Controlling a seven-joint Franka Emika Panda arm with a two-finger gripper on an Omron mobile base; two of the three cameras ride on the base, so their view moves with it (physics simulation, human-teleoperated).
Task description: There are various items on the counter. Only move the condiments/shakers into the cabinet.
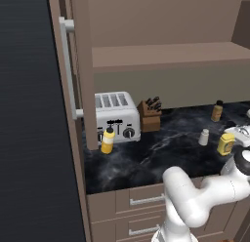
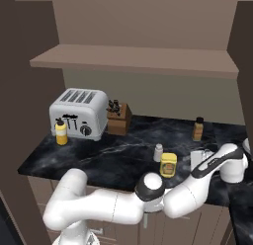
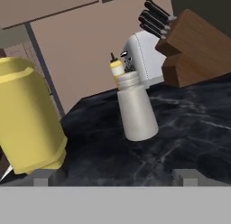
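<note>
Yellow squat bottle (image 3: 28,119) beside open pincer (image 3: 118,175), untouched

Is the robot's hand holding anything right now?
No, nothing is held. The gripper is open, with the squat yellow bottle beside one of its fingers, not between them.

Shaker (image 2: 158,152) behind squat bottle (image 2: 168,165), on counter (image 2: 108,160)

Even, soft, shadowless rendered light
</note>
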